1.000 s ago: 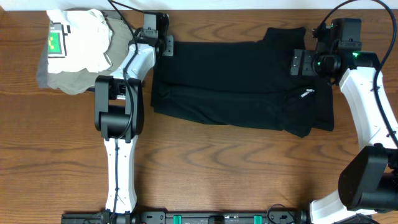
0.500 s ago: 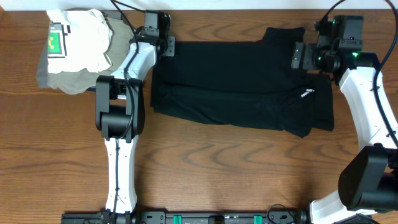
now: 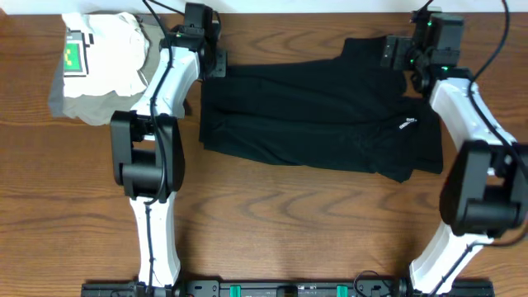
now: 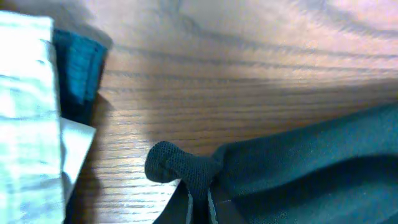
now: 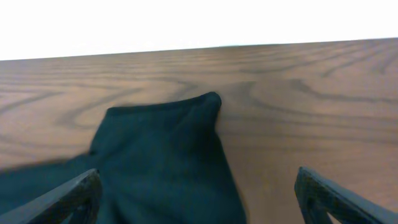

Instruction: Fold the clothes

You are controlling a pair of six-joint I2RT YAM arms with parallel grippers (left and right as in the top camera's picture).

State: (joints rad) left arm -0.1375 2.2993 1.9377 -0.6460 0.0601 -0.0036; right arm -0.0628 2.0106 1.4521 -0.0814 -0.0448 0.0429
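The black T-shirt (image 3: pixel 322 107) lies spread across the far half of the table, its small white logo (image 3: pixel 407 124) near the right side. My left gripper (image 3: pixel 216 64) is at the shirt's far left corner. In the left wrist view it (image 4: pixel 199 210) is shut on a bunched fold of black fabric (image 4: pixel 177 167). My right gripper (image 3: pixel 394 54) hovers over the far right sleeve (image 3: pixel 371 48). In the right wrist view it (image 5: pixel 199 202) is wide open, with the sleeve (image 5: pixel 168 149) flat on the wood between and beyond its fingers.
A cream garment with a green tag (image 3: pixel 107 49) lies on khaki-grey folded garments (image 3: pixel 87 106) at the far left, close to my left arm; it also shows in the left wrist view (image 4: pixel 25 124). The table's far edge (image 5: pixel 199 48) runs just beyond the sleeve.
My right gripper has moved toward the far edge, from the shirt's right side to above the sleeve. My left arm has shifted back, now holding the corner; the shirt's far edge now slants.
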